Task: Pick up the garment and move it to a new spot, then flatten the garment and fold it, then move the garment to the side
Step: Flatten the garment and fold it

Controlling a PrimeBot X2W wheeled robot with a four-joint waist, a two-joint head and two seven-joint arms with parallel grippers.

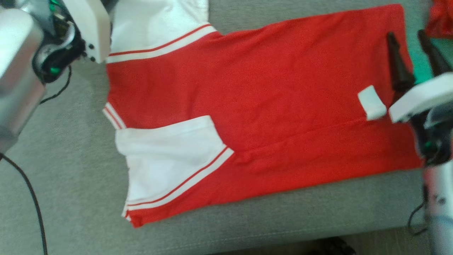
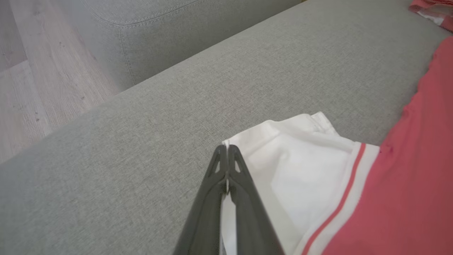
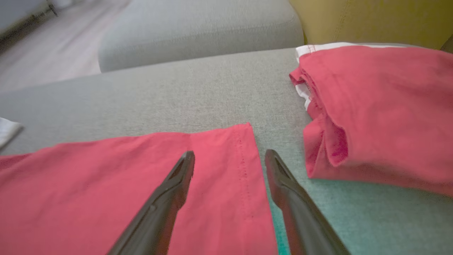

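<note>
A red garment (image 1: 276, 95) with white sleeves lies spread flat on the grey sofa cushion (image 1: 70, 177). In the left wrist view, my left gripper (image 2: 226, 147) is shut on the outer edge of one white sleeve (image 2: 300, 159), and a sliver of white cloth shows between its fingers. The garment's red body (image 2: 407, 198) runs off to the right. My right gripper (image 1: 406, 35) stands open over the garment's hem at the right end. In the right wrist view, the right gripper (image 3: 230, 154) has one finger above the red cloth (image 3: 106, 177) and the other just past the hem.
A second red garment (image 3: 382, 106) lies folded on the cushion just beyond the hem, also at the head view's top right corner (image 1: 440, 17). A white label (image 1: 371, 102) lies on the garment near my right wrist. Wooden floor (image 2: 42, 71) lies past the cushion's edge. A black cable (image 1: 32, 198) hangs at the left.
</note>
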